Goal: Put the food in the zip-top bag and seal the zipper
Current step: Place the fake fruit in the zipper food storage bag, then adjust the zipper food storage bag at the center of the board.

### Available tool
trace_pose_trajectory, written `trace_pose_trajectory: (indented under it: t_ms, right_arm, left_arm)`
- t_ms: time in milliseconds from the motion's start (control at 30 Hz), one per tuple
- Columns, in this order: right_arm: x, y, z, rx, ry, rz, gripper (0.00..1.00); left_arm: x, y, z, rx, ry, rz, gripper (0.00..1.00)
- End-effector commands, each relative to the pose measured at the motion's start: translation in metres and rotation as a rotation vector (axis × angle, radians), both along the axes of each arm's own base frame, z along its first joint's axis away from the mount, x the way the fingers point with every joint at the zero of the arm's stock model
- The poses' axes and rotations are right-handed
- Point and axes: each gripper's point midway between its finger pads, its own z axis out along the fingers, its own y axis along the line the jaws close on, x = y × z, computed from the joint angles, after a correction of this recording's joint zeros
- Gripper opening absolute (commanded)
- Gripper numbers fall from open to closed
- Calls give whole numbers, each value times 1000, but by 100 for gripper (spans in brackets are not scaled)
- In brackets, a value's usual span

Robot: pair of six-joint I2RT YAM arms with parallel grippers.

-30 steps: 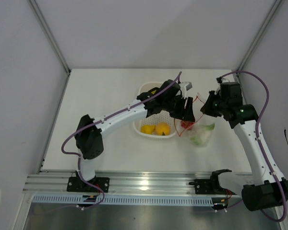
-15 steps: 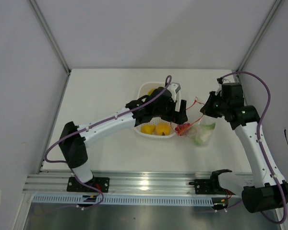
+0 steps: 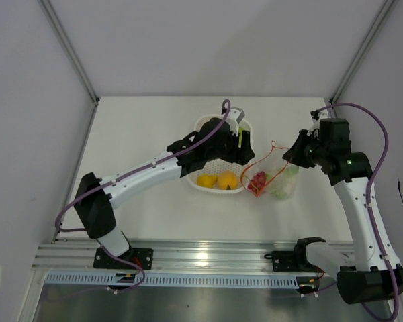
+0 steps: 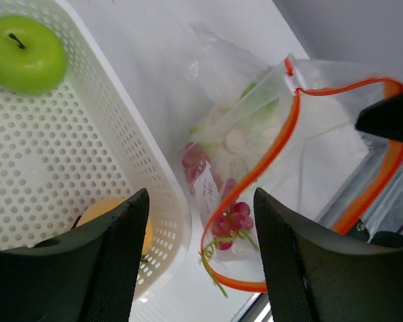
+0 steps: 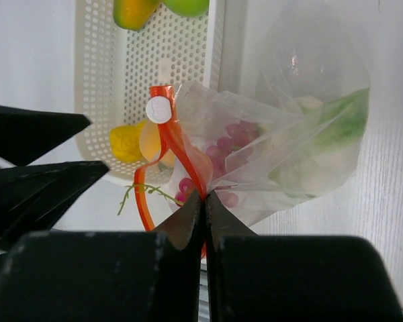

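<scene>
The bench (image 3: pixel 134 147) carries a white basket (image 3: pixel 200 125) at its middle, towards the far edge, and a clear bag (image 3: pixel 277 182) just beside the basket's right wall. The left arm (image 3: pixel 154 168) reaches across the basket. Its left claw (image 3: pixel 240 139) hangs over the basket's far right end, jaws apart and holding nothing. The right arm (image 3: pixel 359 201) comes in from the right edge. Its right claw (image 5: pixel 205 198) is closed on the bag's mouth and holds the orange zipper (image 5: pixel 180 144) up as an open loop.

A cauliflower (image 4: pixel 235 139) and grapes (image 4: pixel 232 218) lie inside the bag. A green apple (image 4: pixel 25 45) sits at the basket's far end and two yellow fruits (image 3: pixel 217 180) at its near end.

The step in hand looks like taking hold of the bag's free rim with the left claw.
- Come to the rim with wide jaws.
- Grip the free rim, clear of the basket wall.
- Keep the right claw steady so that the mouth stays open.
</scene>
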Motion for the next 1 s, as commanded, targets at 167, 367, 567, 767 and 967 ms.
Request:
trace_pose_trajectory:
  t_ms: [167,367,567,767,967]
  right_arm:
    - [-3,4,24,28,-81,25,0]
    - [-3,5,22,31,-78,28,0]
    - [-3,5,21,32,-76,27,0]
    - [-3,6,21,40,-75,29,0]
    - [-2,-2,17,5,-74,-1,0]
  left_arm:
    - [-16,-40,4,-94,-30,-274,55]
    - [-24,-47,-10,-111,1,-314,56]
    - [-37,-43,-14,-148,-35,-316,56]
    - [-34,-48,-40,-69,34,-298,49]
    - [-39,-52,-40,-55,79,-320,11]
